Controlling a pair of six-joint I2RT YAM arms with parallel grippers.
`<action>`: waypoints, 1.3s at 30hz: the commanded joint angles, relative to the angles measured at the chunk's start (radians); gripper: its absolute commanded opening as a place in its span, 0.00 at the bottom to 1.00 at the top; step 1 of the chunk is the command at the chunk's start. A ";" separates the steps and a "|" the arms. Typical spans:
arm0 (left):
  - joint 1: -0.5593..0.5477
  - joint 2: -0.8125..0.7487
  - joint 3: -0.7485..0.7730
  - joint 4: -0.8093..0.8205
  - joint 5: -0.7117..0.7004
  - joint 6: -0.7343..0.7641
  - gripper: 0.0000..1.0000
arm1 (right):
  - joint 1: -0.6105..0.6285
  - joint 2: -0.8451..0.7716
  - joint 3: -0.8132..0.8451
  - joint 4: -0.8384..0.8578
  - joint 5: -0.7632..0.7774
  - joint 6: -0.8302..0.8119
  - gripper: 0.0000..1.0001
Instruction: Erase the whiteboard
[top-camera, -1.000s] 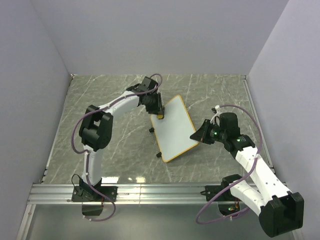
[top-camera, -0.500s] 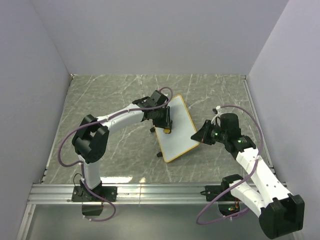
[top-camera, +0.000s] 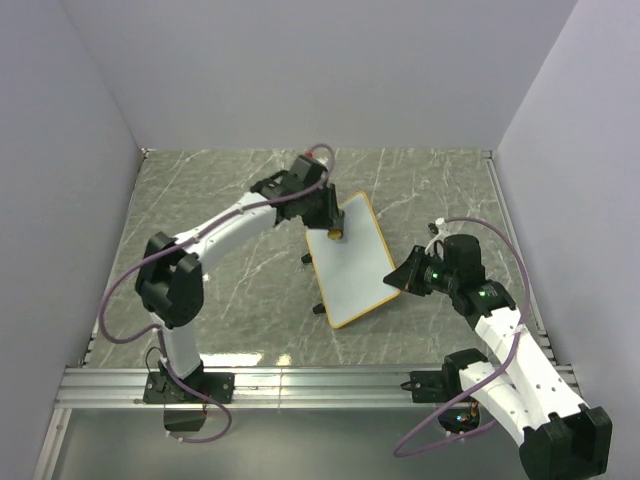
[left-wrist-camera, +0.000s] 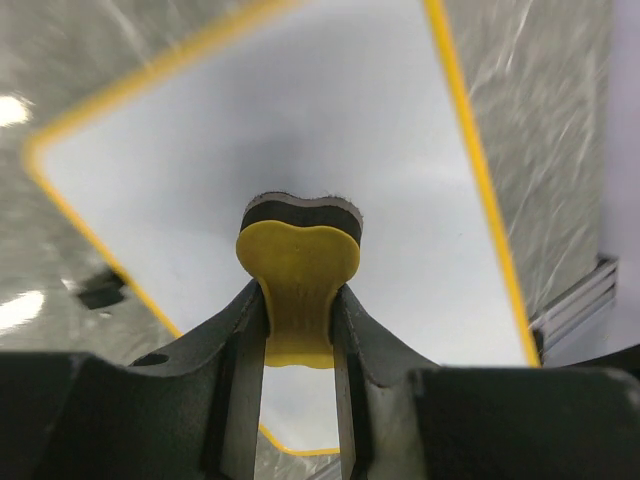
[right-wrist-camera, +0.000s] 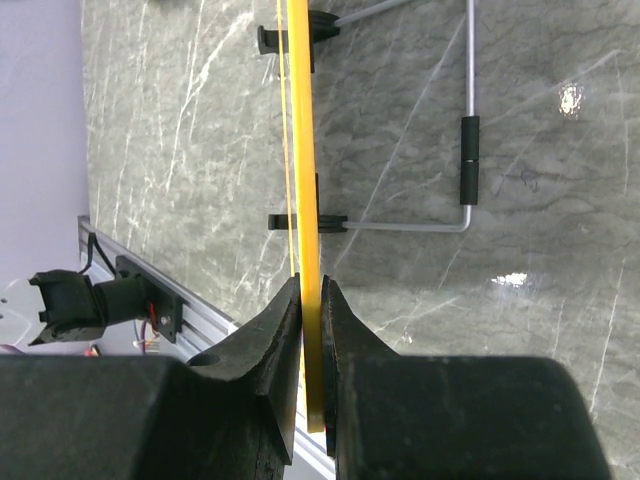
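The whiteboard (top-camera: 352, 268), white with a thin orange-yellow frame, stands tilted on the marble table in the middle of the top view. Its face looks clean in the left wrist view (left-wrist-camera: 300, 140). My left gripper (top-camera: 330, 226) is shut on a small yellow bone-shaped eraser (left-wrist-camera: 298, 268), its dark felt end lifted clear of the board over its far part. My right gripper (top-camera: 396, 279) is shut on the board's right edge, seen edge-on as a yellow strip (right-wrist-camera: 304, 200) between the jaws.
Black clips (right-wrist-camera: 305, 221) and a wire stand (right-wrist-camera: 468, 160) show on the board's back side. Black clips also show along its left edge (top-camera: 307, 259). An aluminium rail (top-camera: 300, 385) runs along the near table edge. Walls close the table on three sides.
My left gripper has moved with the eraser from the board's middle left toward its far end. The right gripper still holds the board, which has shifted slightly.
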 joint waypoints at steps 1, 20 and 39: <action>0.077 -0.130 0.066 -0.035 -0.049 0.010 0.00 | 0.003 -0.018 -0.025 -0.058 0.079 -0.024 0.00; 0.242 -0.336 -0.506 -0.038 -0.268 0.059 0.01 | 0.001 -0.038 -0.024 -0.065 0.087 -0.001 0.60; 0.242 -0.309 -0.624 -0.012 -0.274 0.045 0.77 | 0.001 -0.165 0.142 -0.220 0.150 0.008 0.94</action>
